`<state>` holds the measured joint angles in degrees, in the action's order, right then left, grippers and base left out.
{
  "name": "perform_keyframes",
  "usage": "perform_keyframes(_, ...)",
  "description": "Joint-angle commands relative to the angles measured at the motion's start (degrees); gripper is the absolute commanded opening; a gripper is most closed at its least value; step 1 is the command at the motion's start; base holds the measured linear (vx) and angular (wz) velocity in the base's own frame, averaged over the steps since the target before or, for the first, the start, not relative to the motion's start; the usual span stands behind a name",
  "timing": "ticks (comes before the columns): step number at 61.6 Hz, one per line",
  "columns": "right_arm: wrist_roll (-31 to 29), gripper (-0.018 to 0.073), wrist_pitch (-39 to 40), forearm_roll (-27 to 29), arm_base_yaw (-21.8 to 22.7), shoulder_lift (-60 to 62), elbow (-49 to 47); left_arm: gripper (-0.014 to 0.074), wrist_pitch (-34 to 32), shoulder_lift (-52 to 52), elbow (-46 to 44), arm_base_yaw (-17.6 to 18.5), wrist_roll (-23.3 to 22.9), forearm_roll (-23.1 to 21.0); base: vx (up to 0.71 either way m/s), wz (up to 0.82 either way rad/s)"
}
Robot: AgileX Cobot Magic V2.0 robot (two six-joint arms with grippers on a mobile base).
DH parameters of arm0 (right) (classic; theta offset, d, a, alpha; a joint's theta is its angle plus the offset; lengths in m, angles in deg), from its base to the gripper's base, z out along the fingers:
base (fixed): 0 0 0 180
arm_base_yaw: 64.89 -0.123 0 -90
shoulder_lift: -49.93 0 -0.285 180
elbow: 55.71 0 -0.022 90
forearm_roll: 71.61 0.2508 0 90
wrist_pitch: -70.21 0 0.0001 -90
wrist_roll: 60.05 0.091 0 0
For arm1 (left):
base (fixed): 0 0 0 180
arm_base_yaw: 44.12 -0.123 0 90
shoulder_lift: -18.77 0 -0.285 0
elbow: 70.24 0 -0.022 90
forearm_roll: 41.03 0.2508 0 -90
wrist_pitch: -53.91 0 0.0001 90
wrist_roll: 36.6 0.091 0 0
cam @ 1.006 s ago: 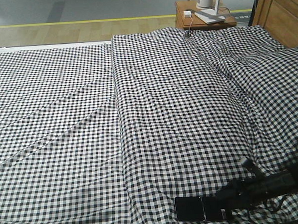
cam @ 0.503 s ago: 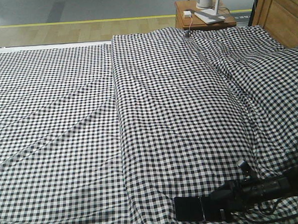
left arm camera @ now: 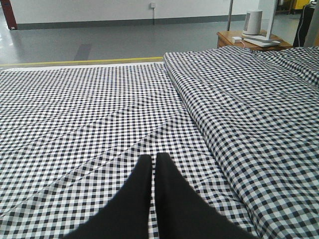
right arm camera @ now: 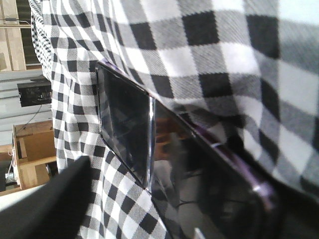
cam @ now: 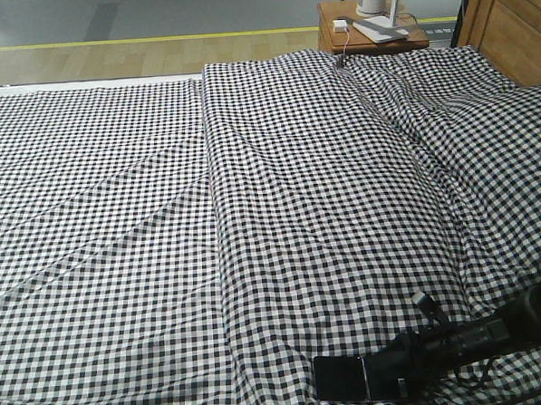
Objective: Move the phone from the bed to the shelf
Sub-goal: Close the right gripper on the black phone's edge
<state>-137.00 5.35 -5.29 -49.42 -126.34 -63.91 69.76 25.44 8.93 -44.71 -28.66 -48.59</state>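
Front view: right hand (cam: 393, 377) at phone (cam: 340, 377)

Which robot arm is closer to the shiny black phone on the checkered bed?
Right. The right gripper is at one end of the glossy black rectangular phone on the black-and-white checked bed. The left gripper, fingers together, is over bare cloth with no phone in view.

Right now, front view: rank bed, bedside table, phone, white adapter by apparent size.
1. bed
2-3. bedside table and phone look alike: table far, phone near and partly covered, so unranked
4. white adapter
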Motion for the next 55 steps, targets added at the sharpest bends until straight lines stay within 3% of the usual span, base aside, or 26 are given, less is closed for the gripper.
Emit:
perform_keyframes(1,-1.51,0.0410,-6.82,-0.03,-0.73,2.04,-0.13,0.0001,-4.18,-0.39,0.13,0.18,-0.22,-0.40,0.00,0.00)
perform_keyframes(22,-3.41,-0.0015,-8.36,-0.03,-0.73,2.04,-0.13,0.0001,-4.18,-0.39,0.13,0.18,-0.22,-0.40,0.00,0.00)
perform_keyframes(39,-3.46,-0.0010,-8.94,-0.57,-0.73,2.64,-0.13,0.0001,-4.18,-0.39,0.13,0.18,-0.22,-0.40,0.00,0.00)
perform_keyframes(55,-1.74,-0.0008,-9.16,-4.50,0.05,6.72,0.01,0.0001,-4.18,-0.39,0.13,0.18,-0.22,-0.40,0.00,0.00)
